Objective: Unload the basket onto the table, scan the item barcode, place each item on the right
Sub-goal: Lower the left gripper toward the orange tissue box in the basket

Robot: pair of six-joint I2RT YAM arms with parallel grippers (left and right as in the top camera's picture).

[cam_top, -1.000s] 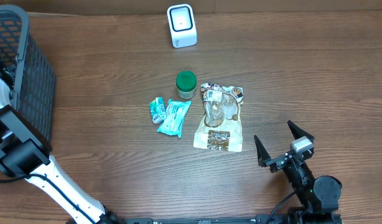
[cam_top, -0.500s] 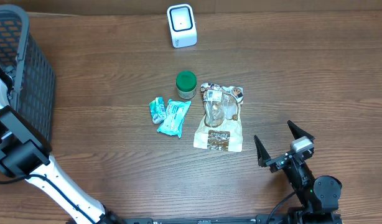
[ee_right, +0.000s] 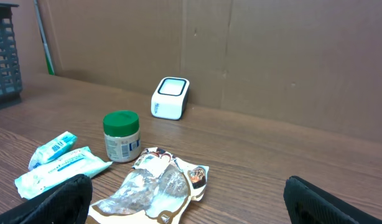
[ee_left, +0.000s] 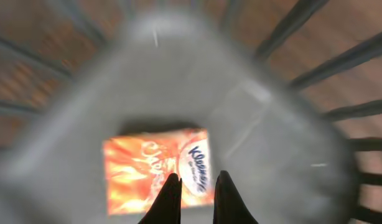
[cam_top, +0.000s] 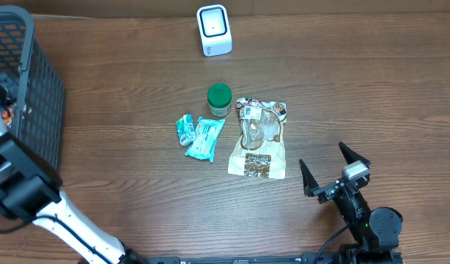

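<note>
The left gripper [ee_left: 197, 177] is seen closed inside the basket [cam_top: 42, 81]. Its fingertips are apparently empty, above an orange packet [ee_left: 147, 165], though the view is blurred. The right gripper [cam_top: 322, 155] is spread wide and empty, well apart from the scanner [cam_top: 214, 29].

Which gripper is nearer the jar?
Right gripper: open, beyond the bag from the jar, at the near right. Left gripper is farther, down in the basket at the far left.
</note>
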